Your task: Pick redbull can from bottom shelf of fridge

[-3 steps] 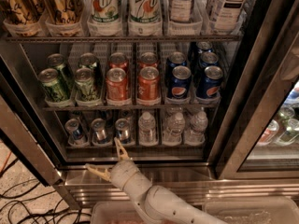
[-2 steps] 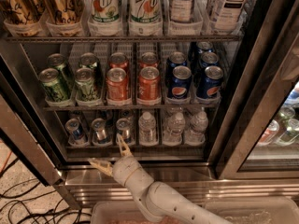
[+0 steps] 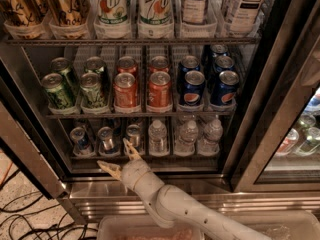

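The fridge (image 3: 260, 134) stands open with rows of drinks on wire racks. On the bottom shelf (image 3: 150, 156), three slim silver-topped redbull cans stand at the left: one at the far left (image 3: 80, 140), one in the middle (image 3: 106, 139), one at the right (image 3: 133, 135). My gripper (image 3: 119, 159) is open just in front of the shelf's front edge, below the middle and right cans. One of its fingers (image 3: 131, 150) points up toward the right can, the other (image 3: 107, 168) points left. It holds nothing.
Three small water bottles (image 3: 187, 136) fill the right of the bottom shelf. The rack above holds green cans (image 3: 59, 91), orange cans (image 3: 126, 90) and blue Pepsi cans (image 3: 192, 88). The steel sill (image 3: 200, 189) lies below; cables (image 3: 20, 219) lie on the floor at left.
My gripper has moved in slightly toward the bottom shelf. It has stayed open. The cans have not moved.
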### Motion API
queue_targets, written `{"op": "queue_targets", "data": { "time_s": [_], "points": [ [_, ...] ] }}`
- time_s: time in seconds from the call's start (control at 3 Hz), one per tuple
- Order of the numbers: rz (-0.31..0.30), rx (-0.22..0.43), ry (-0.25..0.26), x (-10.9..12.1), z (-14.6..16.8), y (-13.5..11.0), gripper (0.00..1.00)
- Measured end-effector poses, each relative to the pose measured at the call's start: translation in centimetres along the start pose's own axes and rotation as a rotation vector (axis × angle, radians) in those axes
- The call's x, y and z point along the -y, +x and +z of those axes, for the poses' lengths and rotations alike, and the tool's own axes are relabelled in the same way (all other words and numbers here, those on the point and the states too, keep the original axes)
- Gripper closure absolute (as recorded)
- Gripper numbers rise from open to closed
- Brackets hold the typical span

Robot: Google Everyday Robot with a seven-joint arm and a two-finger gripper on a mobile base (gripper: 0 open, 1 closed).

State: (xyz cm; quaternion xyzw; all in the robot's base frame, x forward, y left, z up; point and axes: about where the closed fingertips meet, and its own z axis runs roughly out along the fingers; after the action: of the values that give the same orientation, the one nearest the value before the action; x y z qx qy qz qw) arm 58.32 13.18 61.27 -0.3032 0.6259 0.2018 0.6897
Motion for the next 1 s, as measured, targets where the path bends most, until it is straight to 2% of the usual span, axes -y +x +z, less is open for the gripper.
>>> {"op": "queue_targets", "data": {
  "time_s": [1.0],
  "points": [
    [0.005, -0.032, -0.084, -0.6, 4.1, 0.6, 0.25]
  ]
}}
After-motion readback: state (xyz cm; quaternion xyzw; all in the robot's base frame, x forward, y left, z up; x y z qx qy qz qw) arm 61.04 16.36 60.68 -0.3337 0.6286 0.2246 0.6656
